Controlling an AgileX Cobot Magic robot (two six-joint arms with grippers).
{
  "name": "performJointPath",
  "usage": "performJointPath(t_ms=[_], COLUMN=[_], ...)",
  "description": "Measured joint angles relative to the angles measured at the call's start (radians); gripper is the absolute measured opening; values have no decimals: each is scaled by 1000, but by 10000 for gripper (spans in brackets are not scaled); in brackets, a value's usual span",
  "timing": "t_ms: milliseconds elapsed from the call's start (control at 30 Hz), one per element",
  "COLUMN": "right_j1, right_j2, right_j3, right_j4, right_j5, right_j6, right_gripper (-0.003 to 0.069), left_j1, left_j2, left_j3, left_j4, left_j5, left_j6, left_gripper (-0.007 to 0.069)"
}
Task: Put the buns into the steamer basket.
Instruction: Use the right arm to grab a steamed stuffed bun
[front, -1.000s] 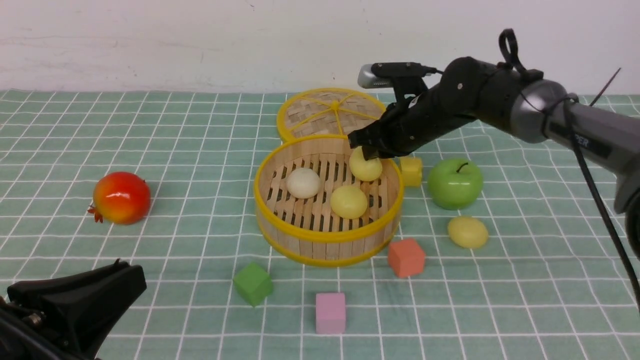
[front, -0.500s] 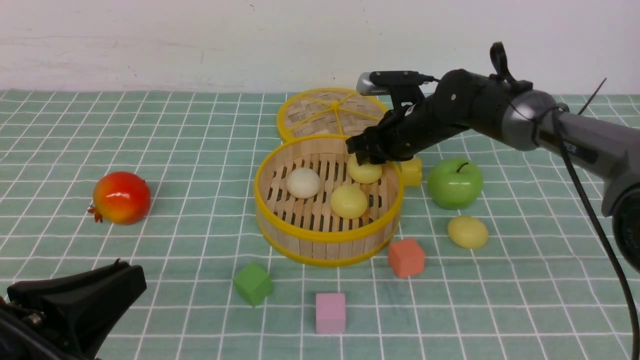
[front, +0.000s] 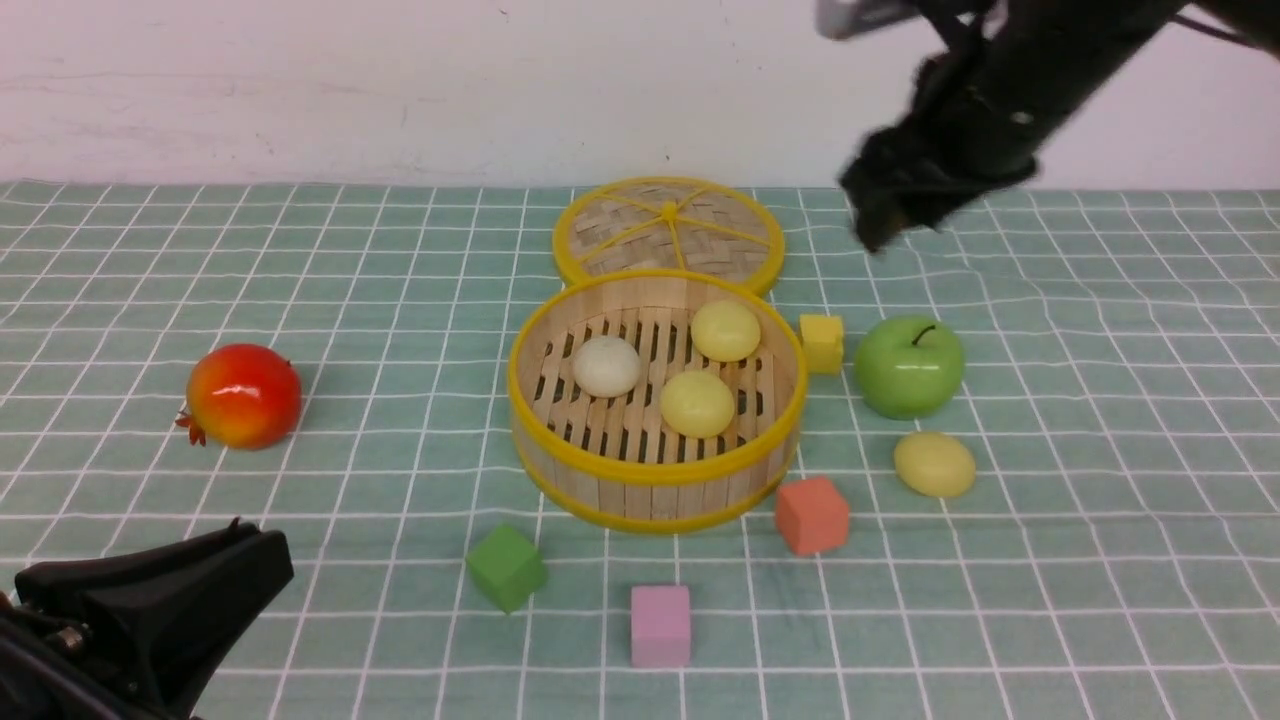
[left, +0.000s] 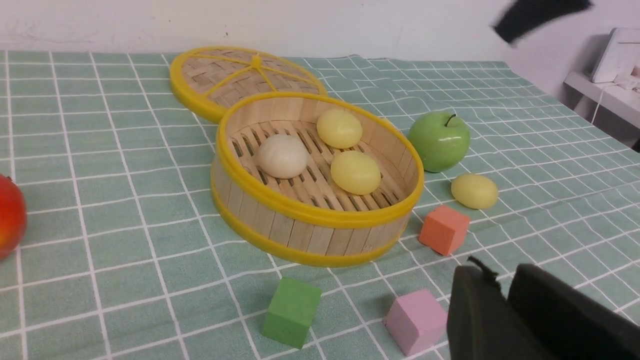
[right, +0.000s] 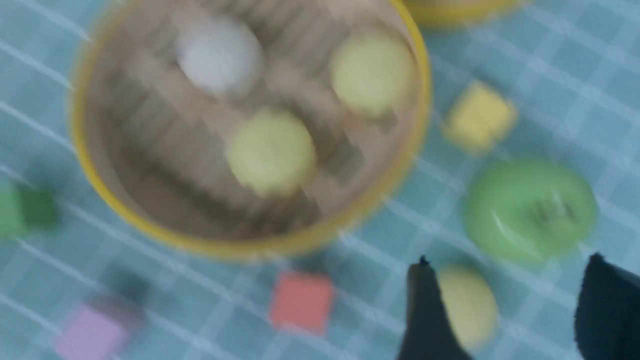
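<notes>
The round bamboo steamer basket (front: 650, 478) stands mid-cloth. Three buns lie on its slatted floor: an off-white one (front: 606, 365), a pale yellow one (front: 726, 330) at the back and another pale yellow one (front: 697, 403) nearer the front. A further pale yellow bun (front: 934, 464) lies on the cloth to the basket's right, below the apple. My right gripper (front: 875, 228) hangs blurred high above the cloth, right of the lid; in its wrist view it (right: 509, 260) is open and empty. My left gripper (left: 500, 272) is held up at the near left, its fingers together with nothing between them.
The flat woven lid (front: 668, 228) lies just behind the basket. A green apple (front: 909, 366) and a yellow cube (front: 822, 342) sit to its right. Orange (front: 811, 514), green (front: 506, 566) and pink (front: 660, 625) cubes lie in front. A red fruit (front: 243, 395) sits far left.
My right gripper opened, let go of the pale yellow bun at the back of the basket, then rose and swung to the right. The left arm has not moved.
</notes>
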Motion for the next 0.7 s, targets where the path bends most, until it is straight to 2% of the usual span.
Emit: performJointPath(t_ms=[167,267,367,500,633,700], right_j1=[-56,-100,-112,-114,-114,-114], right_j2=[1,10,31,79,121,143], right_j3=[137,263,330,350,352,352], right_j4=[-60,-38,12,56,72,72], right_j5=[23,-35,-150,-256,-312,-332], right_j6=[143,178,178,178,178,178], right_gripper=[188,154,171,258,328,338], left_j1=[0,0,0,0,0,0], left_j2=[0,0,0,0,0,0], left_j3=[0,0,0,0,0,0], left_j4=[0,0,0,0,0,0], left_j5=[0,0,1,1,1,1], left_j6=[0,0,0,0,0,0], left_gripper=[92,92,92,94,100,102])
